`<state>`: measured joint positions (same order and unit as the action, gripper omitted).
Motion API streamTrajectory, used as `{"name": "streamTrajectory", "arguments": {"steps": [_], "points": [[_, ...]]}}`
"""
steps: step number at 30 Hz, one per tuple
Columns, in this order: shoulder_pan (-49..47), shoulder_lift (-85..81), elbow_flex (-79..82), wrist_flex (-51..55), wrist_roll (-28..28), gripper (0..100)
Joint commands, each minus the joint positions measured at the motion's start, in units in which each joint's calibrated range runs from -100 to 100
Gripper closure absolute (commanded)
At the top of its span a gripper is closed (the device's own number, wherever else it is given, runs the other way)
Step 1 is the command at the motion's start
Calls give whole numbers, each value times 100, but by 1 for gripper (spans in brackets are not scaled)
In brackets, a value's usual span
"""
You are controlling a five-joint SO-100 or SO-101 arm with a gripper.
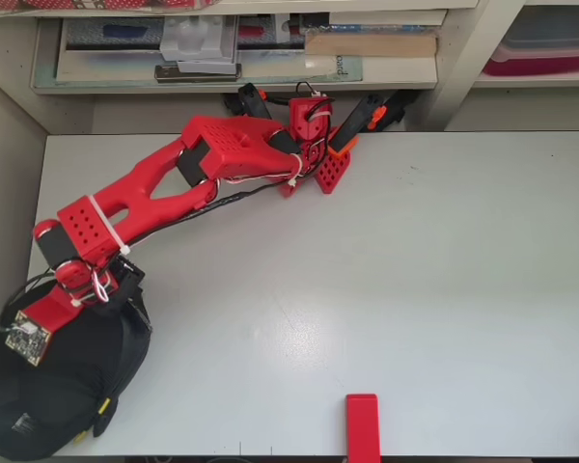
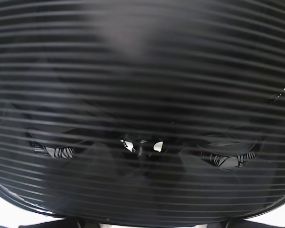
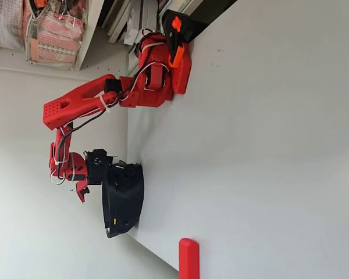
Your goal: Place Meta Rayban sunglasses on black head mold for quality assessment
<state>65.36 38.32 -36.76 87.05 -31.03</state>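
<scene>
Overhead view: the red arm [image 1: 212, 164] reaches from its base at the far edge of the white table [image 1: 415, 270] to the near left corner, where its wrist hangs over the black head mold [image 1: 48, 405]. A yellow temple tip of the sunglasses [image 1: 103, 407] shows at the mold's right side; a red block [image 1: 363, 424] lies at the near edge, well apart. Wrist view: the ribbed black head mold [image 2: 142, 71] fills nearly the whole picture, with thin pale glints low on its surface that cannot be identified; neither finger shows. Fixed view, lying on its side: the gripper [image 3: 102, 168] presses against the head mold [image 3: 125, 200], which stands at the table's edge, and the red block [image 3: 189, 258] lies apart from it. How the jaws stand cannot be told in any view.
</scene>
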Motion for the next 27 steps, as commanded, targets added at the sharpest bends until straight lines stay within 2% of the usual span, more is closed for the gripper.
{"name": "streamTrajectory", "arguments": {"steps": [1, 4, 6, 11, 27], "points": [[-83, -167, -937, 222, 49, 7], [41, -470, -1438, 1286, 88, 7], [129, -859, -1356, 1295, 241, 7], [23, -1373, -1037, 1286, 190, 7], [-145, -673, -1046, 1087, 56, 7]]}}
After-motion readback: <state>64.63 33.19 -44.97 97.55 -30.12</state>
